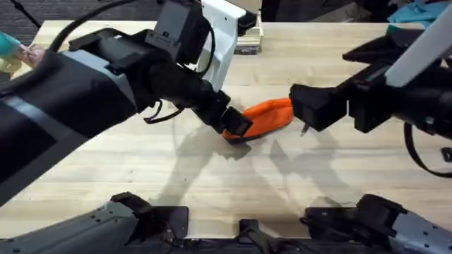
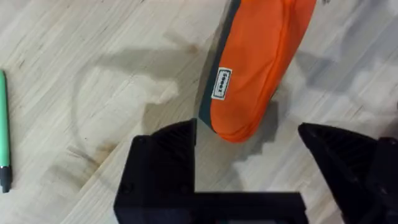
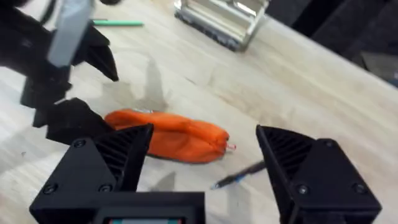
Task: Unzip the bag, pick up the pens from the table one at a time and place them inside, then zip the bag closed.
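Both grippers hang over the middle of the wooden plank table [image 1: 141, 183] at opposite ends of the orange pencil pouch [image 1: 268, 115]: the left gripper [image 2: 252, 149] has its black fingers spread wide on either side of the pouch's rounded end without gripping it, and the right gripper [image 3: 205, 152] is likewise spread apart above the other end. A green pen [image 2: 4, 127] with a dark tip lies well apart from the pouch, and a thin dark pen [image 3: 239, 174] lies just beside the pouch's zipper-pull end.

Wooden table [image 1: 212, 183]: bag [image 1: 270, 114], pens [image 2: 4, 127]
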Robot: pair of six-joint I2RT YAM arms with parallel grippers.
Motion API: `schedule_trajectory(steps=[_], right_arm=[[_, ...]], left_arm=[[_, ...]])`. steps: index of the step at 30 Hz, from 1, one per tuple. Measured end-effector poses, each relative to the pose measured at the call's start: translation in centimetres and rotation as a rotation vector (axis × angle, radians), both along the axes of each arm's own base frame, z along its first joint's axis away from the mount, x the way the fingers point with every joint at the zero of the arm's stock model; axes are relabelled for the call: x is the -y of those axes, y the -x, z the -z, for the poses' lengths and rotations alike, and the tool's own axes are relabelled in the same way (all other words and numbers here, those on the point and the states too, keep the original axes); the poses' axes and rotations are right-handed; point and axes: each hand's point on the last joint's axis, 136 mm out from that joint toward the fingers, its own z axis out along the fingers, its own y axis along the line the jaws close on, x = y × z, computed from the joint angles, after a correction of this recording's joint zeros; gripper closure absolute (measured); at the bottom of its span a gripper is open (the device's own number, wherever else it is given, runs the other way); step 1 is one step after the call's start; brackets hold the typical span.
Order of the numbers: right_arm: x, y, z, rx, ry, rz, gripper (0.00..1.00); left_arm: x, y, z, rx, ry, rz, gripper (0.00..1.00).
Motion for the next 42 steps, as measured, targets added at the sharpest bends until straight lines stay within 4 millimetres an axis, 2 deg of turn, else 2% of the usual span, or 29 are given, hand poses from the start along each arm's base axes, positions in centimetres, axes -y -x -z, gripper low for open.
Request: schedule_trajectory(steps=[4,12,16,21,28,31,38,42], right_arm=[[1.7,-0.3,1.0,-0.061,-0.027,0.092,0.004],[3.7,-1.0,1.8,-0.148,-0.116,0.168,0.005],[5.1,-1.5,2.4,-0.212,-0.194,0.209,0.006],[6.5,-2.7,3.4,-0.307,-0.312,0.255,0.005],[8.4,-4.8,5.2,-0.442,-0.469,0.308,0.005],[8.7,-5.1,5.7,-0.472,-0.499,0.304,0.006],[8.0,-4.8,6.6,-0.515,-0.471,0.230,0.006],[8.0,-5.1,7.2,-0.528,-0.452,0.210,0.006]], left_arm=[[0.0,0.0,0.0,0.000,0.000,0.000,0.007],[-0.1,0.2,0.0,-0.011,-0.006,0.000,0.007],[-0.2,0.5,-0.6,-0.023,-0.012,0.000,0.007],[-0.1,0.1,-1.7,-0.006,-0.004,0.000,0.007],[-0.3,0.6,-1.6,-0.026,-0.014,0.000,0.007],[-0.4,0.8,-2.5,0.004,0.000,0.004,0.007],[-0.9,1.8,-6.7,0.145,0.068,0.015,0.008],[-1.3,2.7,-7.0,0.162,0.055,0.047,0.008]])
